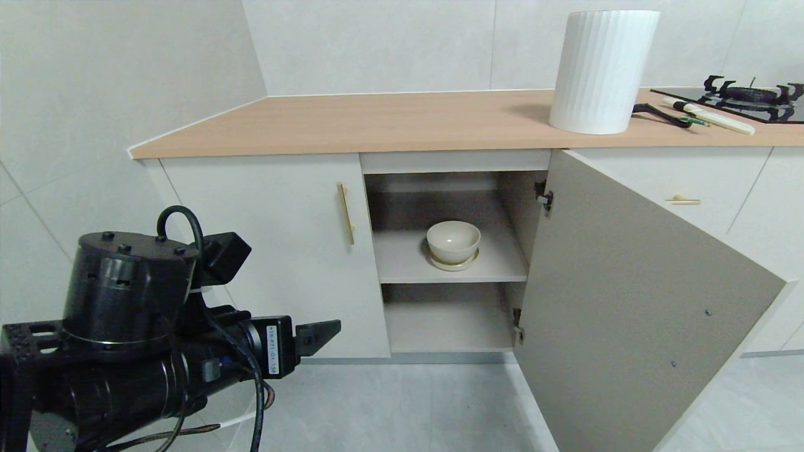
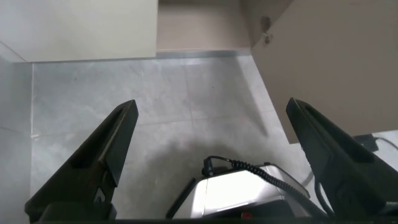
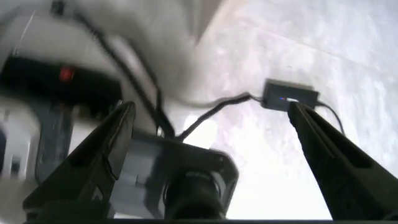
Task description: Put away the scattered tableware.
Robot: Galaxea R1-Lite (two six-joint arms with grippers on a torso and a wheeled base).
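Head view: a cream bowl [image 1: 453, 240] sits upright on a small saucer [image 1: 453, 263] of the same colour, on the middle shelf [image 1: 408, 260] of the open cabinet compartment, near the shelf's front edge and about halfway between its side walls. The cabinet door [image 1: 628, 301] on the right of that compartment is swung wide open. The left-hand door [image 1: 282, 251] is shut, with a brass bar handle [image 1: 344, 212] along its right edge.

The left gripper [image 2: 211, 107] hangs low in front of the bottom of the shut door, over the grey floor tiles [image 2: 186, 106]. Its fingers [image 2: 112, 143] are spread wide apart with nothing between them. The bowl is above it and to its right, inside the cabinet and well apart from it. A white label [image 1: 271, 349] with small print sits on the left arm just behind the gripper, and the print is too small to make out.

The right gripper [image 3: 211, 107] also has its fingers spread wide and grips nothing. It hangs over pale floor, where a small black box [image 3: 291, 94] lies on a cable.

On the worktop [image 1: 377, 122], towards its right end, a tall white ribbed cylinder [image 1: 602, 70] stands upright. Just beside it, near the front edge, lie a black-handled utensil [image 1: 659, 114] and a pale-handled utensil [image 1: 713, 117], next to the gas hob [image 1: 750, 94].
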